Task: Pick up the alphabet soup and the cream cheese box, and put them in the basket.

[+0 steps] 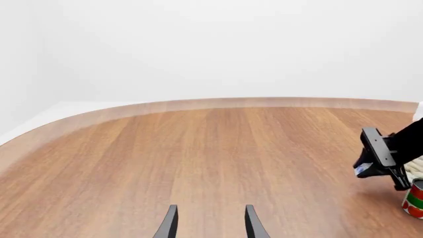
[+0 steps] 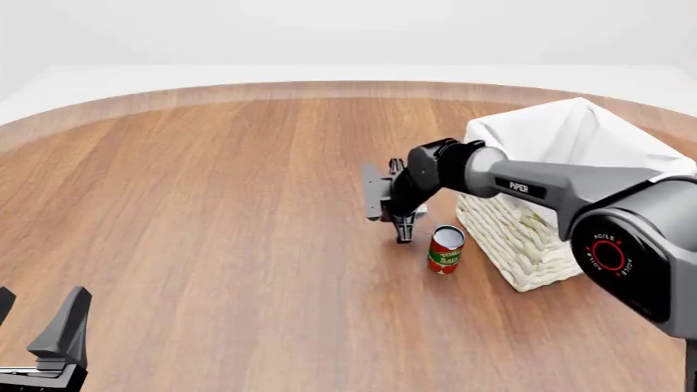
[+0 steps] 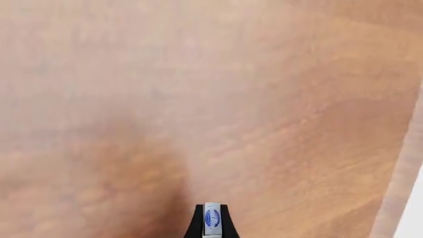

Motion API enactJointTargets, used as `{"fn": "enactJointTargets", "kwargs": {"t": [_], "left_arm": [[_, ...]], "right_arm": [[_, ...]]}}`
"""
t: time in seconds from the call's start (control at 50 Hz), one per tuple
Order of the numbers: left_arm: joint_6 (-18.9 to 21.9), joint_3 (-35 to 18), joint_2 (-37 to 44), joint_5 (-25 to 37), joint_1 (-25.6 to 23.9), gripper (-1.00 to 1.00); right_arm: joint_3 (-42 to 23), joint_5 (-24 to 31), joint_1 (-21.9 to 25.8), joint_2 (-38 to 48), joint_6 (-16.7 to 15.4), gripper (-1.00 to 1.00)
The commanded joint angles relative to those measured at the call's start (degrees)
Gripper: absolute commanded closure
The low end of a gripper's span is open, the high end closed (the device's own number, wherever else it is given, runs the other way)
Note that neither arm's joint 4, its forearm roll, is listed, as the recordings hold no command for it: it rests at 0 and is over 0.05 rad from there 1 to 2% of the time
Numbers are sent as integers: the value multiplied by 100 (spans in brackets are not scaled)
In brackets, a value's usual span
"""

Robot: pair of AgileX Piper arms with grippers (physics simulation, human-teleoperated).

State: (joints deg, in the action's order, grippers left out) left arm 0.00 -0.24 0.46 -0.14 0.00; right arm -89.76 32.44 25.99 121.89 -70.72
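Nearest the front camera, at the lower left corner, the left gripper (image 2: 38, 327) sits low over the table with its dark fingers spread apart and nothing between them; its own wrist view shows the two finger tips (image 1: 170, 223) parted over bare wood. Farther out, the right gripper (image 2: 389, 214) reaches in from the right on a long grey arm, its fingers closed tight on the cream cheese box (image 3: 212, 219), a small flat pale blue and white pack seen edge-on in the right wrist view, pinched between the two black pads. In the left wrist view the same box (image 1: 363, 169) shows as a small blue-white patch at the gripper's end. The gripper and box are over the table, just beside the red and green can (image 2: 445, 249), which stands upright on the wood a little nearer the camera and to the right. Beyond the can and close to it is the basket (image 2: 512, 237), a square cream wicker form with a coarse woven wall and a white cloth liner folded over its rim; the arm passes across its near corner. The alphabet soup cannot be seen in any view. The table (image 2: 218, 204) is smooth, warm brown wood grain in long planks with a paler rounded edge, and behind it the room is plain white with no visible features.
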Motion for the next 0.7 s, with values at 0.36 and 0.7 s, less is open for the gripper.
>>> {"fn": "enactJointTargets", "kwargs": {"t": [0.36, 0.7], "left_arm": [[0, 0, 0, 0, 0, -100], [0, 0, 0, 0, 0, -100]], "right_arm": [[272, -1154, 88, -256, 241, 100], [-1520, 744, 236, -908, 1295, 100]]}}
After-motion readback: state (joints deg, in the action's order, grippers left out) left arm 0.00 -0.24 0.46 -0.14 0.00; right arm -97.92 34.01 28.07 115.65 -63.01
